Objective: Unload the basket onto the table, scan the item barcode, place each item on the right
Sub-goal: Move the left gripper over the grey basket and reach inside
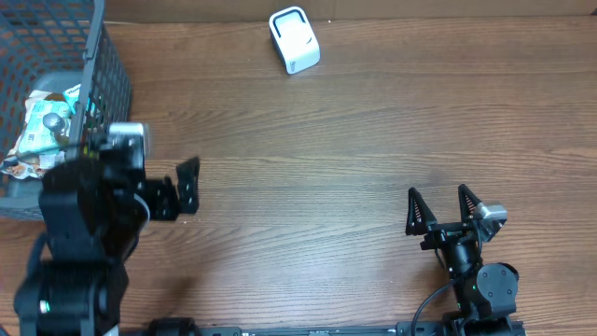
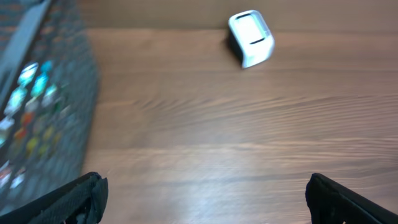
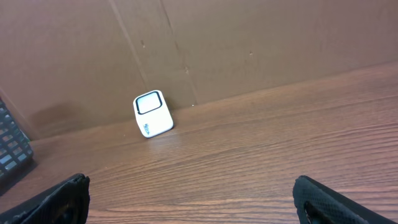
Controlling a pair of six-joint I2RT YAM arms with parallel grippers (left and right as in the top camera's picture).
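Table (image 1: 336, 140): brown, streaked wood grain | wall (image 3: 249, 37): plain brown board, darker seams | scanner (image 1: 294, 40): white, black-framed window, small bluish marking on one side | basket (image 1: 110, 65): dark grey mesh | packet (image 1: 42, 126): white and teal, brown patches | left gripper (image 2: 205, 180): black | right gripper (image 1: 437, 191): black, silver-grey block beside it

The table (image 1: 354, 140) looks smooth wood-grain; the scanner (image 1: 294, 40) is glossy white plastic; left of the scanner, the basket (image 1: 112, 75) is dark matt mesh.
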